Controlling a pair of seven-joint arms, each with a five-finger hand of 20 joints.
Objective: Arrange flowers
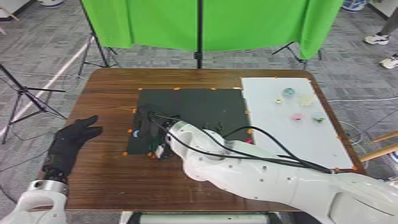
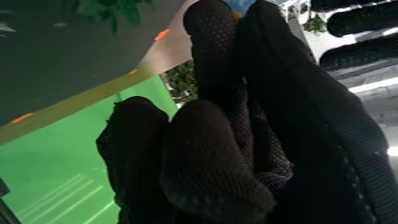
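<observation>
One brown table (image 1: 98, 175) is crossed at its near edge by two white arms, the right one overlaid with black cables (image 1: 282, 145). At the left side of the table, the left hand (image 1: 71, 137) is held open, its thumb spread away from the fingers. A black mat (image 1: 191, 100) is laid in the middle, edged with bits of orange tape (image 1: 177, 88), and a white board (image 1: 271, 132) is set to its right. Over the left part of the mat the right hand (image 1: 153, 117) is seen; whether anything is pinched in it cannot be told. On the board, loose flowers are spread apart: a pink one (image 1: 297, 118) and a green-and-pale one (image 1: 319, 117) nearer, then a yellowish one (image 1: 306, 100) and a blue-green one (image 1: 289, 92). Beyond the table, a green cloth (image 1: 147, 25) is hung behind a dark pole (image 1: 200, 30), above grey carpet (image 1: 53, 55). In the right wrist view, green leaves (image 2: 124, 11) are seen against the mat, yellow-green foliage (image 2: 182, 82) beside the glove, and a bit of blue at its tip, too little shown to be named. Farthest off, a blue-and-white vessel (image 1: 355, 4) is cut by the head view's edge; its contents cannot be told.
</observation>
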